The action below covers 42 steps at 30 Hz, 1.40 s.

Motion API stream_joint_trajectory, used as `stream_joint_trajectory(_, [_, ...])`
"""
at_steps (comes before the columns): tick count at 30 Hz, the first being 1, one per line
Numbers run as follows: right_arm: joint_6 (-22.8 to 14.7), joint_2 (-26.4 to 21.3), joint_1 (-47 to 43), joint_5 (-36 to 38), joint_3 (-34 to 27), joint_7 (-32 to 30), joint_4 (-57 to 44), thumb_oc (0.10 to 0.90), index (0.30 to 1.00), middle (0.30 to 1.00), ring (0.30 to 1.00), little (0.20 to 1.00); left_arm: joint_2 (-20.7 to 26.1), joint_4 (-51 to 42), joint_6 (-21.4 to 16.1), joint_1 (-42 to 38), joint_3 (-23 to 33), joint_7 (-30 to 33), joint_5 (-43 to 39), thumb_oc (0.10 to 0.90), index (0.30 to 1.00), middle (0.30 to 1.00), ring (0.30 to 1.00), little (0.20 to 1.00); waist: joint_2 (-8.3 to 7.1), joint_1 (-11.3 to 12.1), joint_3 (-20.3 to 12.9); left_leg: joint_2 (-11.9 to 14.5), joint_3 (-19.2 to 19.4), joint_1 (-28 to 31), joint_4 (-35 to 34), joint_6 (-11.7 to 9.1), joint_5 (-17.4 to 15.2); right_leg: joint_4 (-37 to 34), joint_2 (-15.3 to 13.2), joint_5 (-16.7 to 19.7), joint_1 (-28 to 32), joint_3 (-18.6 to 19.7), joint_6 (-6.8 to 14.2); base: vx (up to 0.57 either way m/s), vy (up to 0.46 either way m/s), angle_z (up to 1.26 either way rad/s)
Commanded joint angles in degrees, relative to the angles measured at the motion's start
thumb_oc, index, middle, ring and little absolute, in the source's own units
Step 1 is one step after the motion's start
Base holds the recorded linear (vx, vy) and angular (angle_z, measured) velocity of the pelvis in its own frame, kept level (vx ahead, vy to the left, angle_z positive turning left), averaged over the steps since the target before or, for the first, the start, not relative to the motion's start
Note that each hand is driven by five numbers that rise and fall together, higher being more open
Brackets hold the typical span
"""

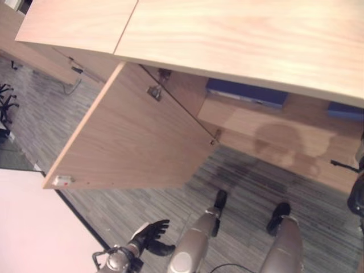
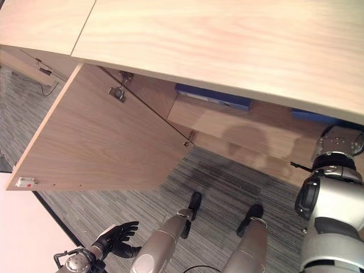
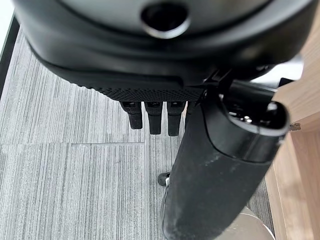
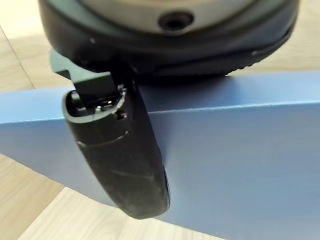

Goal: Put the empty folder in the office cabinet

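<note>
The wooden office cabinet [image 1: 239, 34] stands with its left door [image 1: 131, 136] swung wide open. One blue folder [image 1: 244, 92] lies on the shelf [image 1: 256, 122] inside. My right arm reaches into the cabinet's right side, where the edge of a second blue folder [image 2: 310, 115] shows under the top. In the right wrist view my right hand [image 4: 125, 160] has its thumb pressed across this blue folder [image 4: 240, 150], with the fingers hidden behind it. My left hand [image 1: 151, 236] hangs low by the floor, fingers relaxed and holding nothing.
The open door juts out over the grey striped carpet [image 1: 244, 187] on my left. A white surface [image 1: 34, 227] fills the lower left corner. Office chair bases [image 1: 5, 102] and another wooden unit [image 1: 45, 57] stand at the far left.
</note>
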Motion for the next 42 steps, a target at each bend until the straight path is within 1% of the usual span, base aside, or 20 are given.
stream_joint_trajectory(1, [5.9,-11.5,-4.7,-9.8,5.9,-5.3,1.0,0.8,0.9,0.9,0.9,0.9,3.1,2.0,0.1,-0.3,0.4,3.7,0.1,0.8,0.9,0.9,0.9,0.9,-0.72,-0.3,-0.8,4.4,-1.9,5.3,0.8,-2.4,-9.5,1.6,-0.8,-6.3,6.6,1.8,6.5,0.04,-0.019,0.03])
stream_joint_trajectory(4, [10.0,-9.4,-7.6,-13.1,7.6,-9.5,4.2,0.8,0.9,0.9,0.9,0.9,1.8,3.6,0.8,-4.5,-0.4,6.9,2.5,0.8,0.9,0.9,0.9,0.9,-1.83,-1.5,-0.6,5.1,-1.7,6.8,-1.0,-2.3,-9.1,0.4,-0.3,-5.7,7.5,1.6,6.3,0.04,-0.01,0.01])
stream_joint_trajectory(5, [10.9,-8.4,-8.3,-13.7,8.2,-10.3,4.7,0.8,0.9,0.9,0.9,0.9,1.3,4.4,0.9,-5.3,-0.7,7.7,2.9,0.8,0.9,0.9,0.9,0.9,-2.32,-1.9,-0.9,5.3,-1.7,7.3,-1.4,-2.2,-9.1,0.1,-0.2,-5.5,7.7,1.6,6.3,0.03,0.008,-0.03])
stream_joint_trajectory(6, [11.0,-8.4,-8.6,-13.7,8.4,-10.5,4.8,0.8,0.9,0.9,0.9,0.9,1.1,4.6,0.8,-5.4,-0.6,7.9,2.9,0.8,0.9,0.9,0.9,0.9,-2.26,-2.0,-0.7,5.3,-1.7,7.4,-1.6,-2.2,-9.1,0.0,-0.2,-5.5,7.7,1.6,6.3,0.03,0.009,-0.09])
stream_joint_trajectory(7, [13.3,-7.8,-10.2,-17.0,10.4,-11.8,6.0,0.8,0.9,0.9,0.9,0.9,-0.1,6.0,1.2,-6.9,-1.1,9.0,2.9,0.8,0.9,0.9,0.9,0.9,-2.99,-2.5,-1.0,5.5,-1.5,8.4,-2.6,-2.2,-8.9,-1.0,-0.1,-5.0,8.5,1.6,6.2,0.02,0.006,-0.11])
stream_joint_trajectory(8, [14.2,-7.2,-10.3,-18.0,11.1,-12.3,6.7,0.8,0.9,0.9,0.9,0.9,-0.9,6.7,1.4,-7.6,-1.2,9.6,2.6,0.8,0.9,0.9,0.9,0.9,-3.43,-2.8,-1.2,5.6,-1.5,8.8,-3.1,-2.1,-8.8,-1.4,0.0,-4.9,8.9,1.6,6.2,0.03,0.013,-0.1])
stream_joint_trajectory(11, [16.1,-6.6,-11.0,-20.5,12.4,-13.7,9.6,0.8,0.9,0.9,0.9,0.9,-2.3,7.7,1.5,-8.2,-1.8,10.4,2.4,0.8,0.9,0.9,0.9,0.9,-3.69,-3.3,-1.5,5.8,-1.5,10.6,-4.8,-2.0,-8.3,-2.8,0.3,-4.4,10.5,1.5,6.1,0.02,0.015,-0.09])
stream_joint_trajectory(14, [15.9,-5.4,-10.4,-20.4,11.9,-15.6,10.6,0.8,0.9,0.9,0.9,0.9,-3.2,8.0,1.6,-7.9,-2.2,11.1,2.3,0.8,0.9,0.9,0.9,0.9,-3.7,-3.4,-1.7,6.2,-1.6,12.3,-6.7,-1.9,-7.6,-4.4,0.5,-3.7,12.1,0.8,6.1,0.01,0.028,-0.08])
stream_joint_trajectory(17, [14.4,-1.7,-8.1,-22.0,9.8,-20.3,8.7,0.8,0.9,0.9,0.9,0.9,-5.4,8.7,1.8,-8.5,-3.1,12.6,0.8,0.8,0.9,0.9,0.9,0.9,-3.27,-3.5,-2.3,6.7,-2.0,14.8,-10.5,-1.6,-5.9,-7.9,0.8,-2.0,14.5,-0.4,6.5,-0.04,0.051,0.02])
stream_joint_trajectory(22, [14.7,-0.3,-6.0,-21.9,8.8,-19.4,8.6,0.8,0.9,0.9,0.9,0.9,-5.3,7.5,1.7,-7.5,-3.2,12.1,0.3,0.8,0.9,0.9,0.9,0.9,-2.78,-3.0,-2.4,6.9,-2.2,15.4,-11.5,-1.4,-5.3,-8.7,0.8,-1.1,15.3,-0.8,6.8,-0.02,0.018,0.03])
stream_joint_trajectory(26, [12.8,1.7,-3.2,-19.2,7.0,-18.8,6.3,0.8,0.9,0.9,0.9,0.9,-4.9,6.1,2.1,-6.7,-2.9,11.2,0.3,0.8,0.9,0.9,0.9,0.9,-2.97,-2.7,-2.5,7.2,-2.2,16.1,-12.6,-1.3,-4.8,-10.0,1.2,-0.6,16.2,-1.1,6.9,0.0,0.0,0.0])
stream_joint_trajectory(29, [10.2,5.9,-1.9,-18.1,6.7,-18.7,3.0,0.8,0.9,0.9,0.9,0.9,-5.2,5.7,2.3,-6.7,-2.1,11.2,-0.5,0.8,0.9,0.9,0.9,0.9,-3.51,-2.7,-2.7,7.7,-1.9,16.8,-14.1,-1.4,-4.4,-11.2,1.6,0.2,16.4,-1.3,7.2,0.01,0.004,-0.05])
stream_joint_trajectory(30, [9.3,8.0,-1.4,-18.5,6.6,-19.0,1.3,0.8,0.9,0.9,0.9,0.9,-5.4,5.5,2.5,-6.7,-1.7,11.4,-0.8,0.8,0.9,0.9,0.9,0.9,-3.78,-2.9,-2.7,8.0,-1.8,17.0,-14.8,-1.3,-4.1,-11.9,1.9,0.7,16.5,-1.3,7.3,-0.01,0.008,-0.11])
stream_joint_trajectory(31, [7.5,11.9,-0.1,-18.8,6.6,-19.5,-1.8,0.8,0.9,0.9,0.9,0.9,-6.0,5.1,2.9,-7.2,-1.2,12.0,-2.0,0.8,0.9,0.9,0.9,0.9,-4.11,-3.3,-2.8,8.4,-1.7,17.2,-15.8,-1.2,-3.4,-12.8,2.3,1.7,16.4,-1.3,7.2,0.01,-0.002,-0.1])
stream_joint_trajectory(32, [7.5,12.1,0.1,-18.8,6.6,-19.7,-2.0,0.8,0.9,0.9,0.9,0.9,-5.9,5.1,3.0,-7.1,-1.1,12.0,-2.1,0.8,0.9,0.9,0.9,0.9,-4.2,-3.3,-2.8,8.5,-1.6,17.5,-15.9,-1.3,-3.7,-12.6,2.3,1.1,16.5,-1.3,7.2,0.01,-0.002,-0.15])
stream_joint_trajectory(34, [4.3,18.0,2.3,-19.5,7.2,-20.7,-8.0,0.8,0.9,0.9,0.9,0.9,-6.9,5.2,3.6,-8.4,0.0,13.3,-4.4,0.8,0.9,0.9,0.9,0.9,-4.73,-4.3,-2.7,8.9,-1.5,17.5,-17.0,-1.2,-2.8,-13.8,3.0,2.5,16.2,-1.0,7.2,-0.01,0.012,-0.2])
stream_joint_trajectory(37, [-1.9,29.6,11.6,-24.3,10.1,-23.7,-29.2,0.8,0.9,0.9,0.9,0.9,-9.5,4.9,5.6,-11.0,1.2,15.5,-7.5,0.8,0.9,0.9,0.9,0.9,-6.01,-6.7,-2.3,9.7,-0.5,18.2,-19.0,-1.2,-2.1,-15.1,3.9,3.5,15.3,-0.4,7.0,-0.01,0.021,-0.24])
stream_joint_trajectory(40, [-2.3,31.6,14.5,-25.5,11.2,-24.1,-33.8,0.8,0.9,0.9,0.9,0.9,-10.7,6.6,6.1,-13.6,1.3,16.4,-8.3,0.8,0.9,0.9,0.9,0.9,-6.57,-7.8,-2.4,9.8,-0.2,18.5,-19.4,-1.3,-2.0,-15.0,4.1,3.7,14.8,-0.3,6.9,0.02,0.016,-0.22])
stream_joint_trajectory(41, [-2.5,32.8,16.5,-26.5,12.0,-24.2,-36.1,0.8,0.9,0.9,0.9,0.9,-12.1,8.0,6.2,-15.8,1.6,17.4,-8.6,0.8,0.9,0.9,0.9,0.9,-6.99,-8.6,-2.1,9.8,0.1,19.1,-19.5,-1.5,-2.5,-14.3,3.9,3.0,14.7,0.0,6.9,0.04,0.017,-0.09])
stream_joint_trajectory(42, [-2.3,33.8,17.4,-26.4,12.0,-23.6,-36.2,0.8,0.9,0.9,0.9,0.9,-13.4,9.9,6.4,-18.4,2.1,18.4,-9.8,0.8,0.9,0.9,0.9,0.9,-7.19,-9.2,-2.0,9.8,0.2,19.0,-19.6,-1.5,-2.0,-14.6,3.9,3.7,14.5,0.2,6.9,0.05,0.008,-0.03])
